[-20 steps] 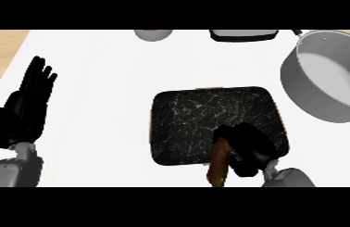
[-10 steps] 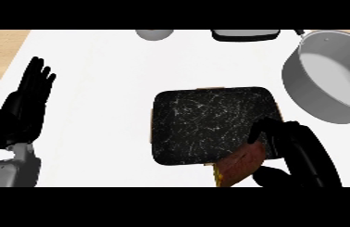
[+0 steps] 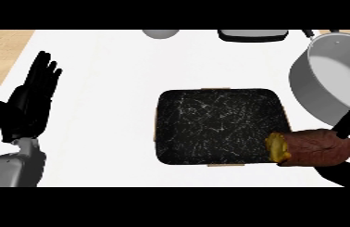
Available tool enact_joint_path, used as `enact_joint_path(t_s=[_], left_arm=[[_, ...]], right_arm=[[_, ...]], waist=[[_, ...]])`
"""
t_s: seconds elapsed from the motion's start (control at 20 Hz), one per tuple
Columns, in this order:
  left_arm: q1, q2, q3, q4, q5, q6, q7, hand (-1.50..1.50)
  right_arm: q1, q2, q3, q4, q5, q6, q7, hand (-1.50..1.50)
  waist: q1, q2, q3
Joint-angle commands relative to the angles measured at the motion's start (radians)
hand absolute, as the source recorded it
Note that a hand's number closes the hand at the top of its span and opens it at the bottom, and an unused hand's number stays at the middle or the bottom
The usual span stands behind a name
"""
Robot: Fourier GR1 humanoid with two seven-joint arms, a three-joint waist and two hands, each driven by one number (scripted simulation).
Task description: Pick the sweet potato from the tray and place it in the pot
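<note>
- The white counter [image 3: 103, 105] fills the view and carries everything else; a strip of wood-coloured surface shows beyond its far left corner.
- The tray [image 3: 215, 124], black with pale scratch marks and a thin tan rim, sits a little right of the counter's middle and serves as the landmark here.
- The pot [image 3: 321, 89], grey with a pale inside, stands to the right of the tray and further from the robot, partly cut by the view's right edge; a dark handle shows at its top.
- The left hand [image 3: 31, 103] shows well to the left of the tray, near the view's left edge, palm flat with fingers straight and pointing away from the robot; it rests there and holds nothing.
- The sweet potato [image 3: 308, 147] is at the tray's near right corner, lying crosswise, reddish-brown with a yellow cut end facing the tray. That end overlaps the tray's right rim while the rest reaches past it toward the view's right edge. It is not in the pot.
- The right hand [image 3: 338, 168] shows only as dark parts below and just right of the sweet potato, at the view's lower right corner; it seems to carry the sweet potato, but I cannot tell how its fingers are set.
- A dark flat object [image 3: 253, 34] lies beyond the tray's far edge.
- A small grey rounded object [image 3: 160, 33] lies beyond the tray's far left corner.
</note>
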Motion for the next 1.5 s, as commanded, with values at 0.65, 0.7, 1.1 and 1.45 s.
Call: enact_joint_path(t_s=[0.65, 0.7, 1.1, 1.45], left_arm=[[-0.065, -0.022, 0.015, 0.068, -0.02, -0.024, -0.016, 0.0], [-0.038, -0.011, 0.041, 0.102, -0.004, -0.054, -0.07, 0.0], [-0.081, -0.039, 0.001, 0.09, -0.037, -0.024, -0.034, 0.0], [-0.028, -0.099, -0.051, 0.012, -0.073, 0.017, -0.015, 0.0]], right_arm=[[-0.273, -0.173, -0.372, 0.691, -0.284, -0.09, -0.277, 1.5], [-0.298, -0.213, -0.391, 0.787, -0.267, -0.112, -0.338, 1.5], [-0.369, -0.372, -0.295, 1.072, 0.153, -0.399, -0.439, 1.5], [-0.537, -0.397, -0.32, 1.532, 0.125, -0.506, -0.602, 1.5]], waist=[[0.019, 0.007, 0.002], [0.022, 0.008, 0.001], [0.033, 0.013, 0.001], [0.037, 0.011, 0.002]])
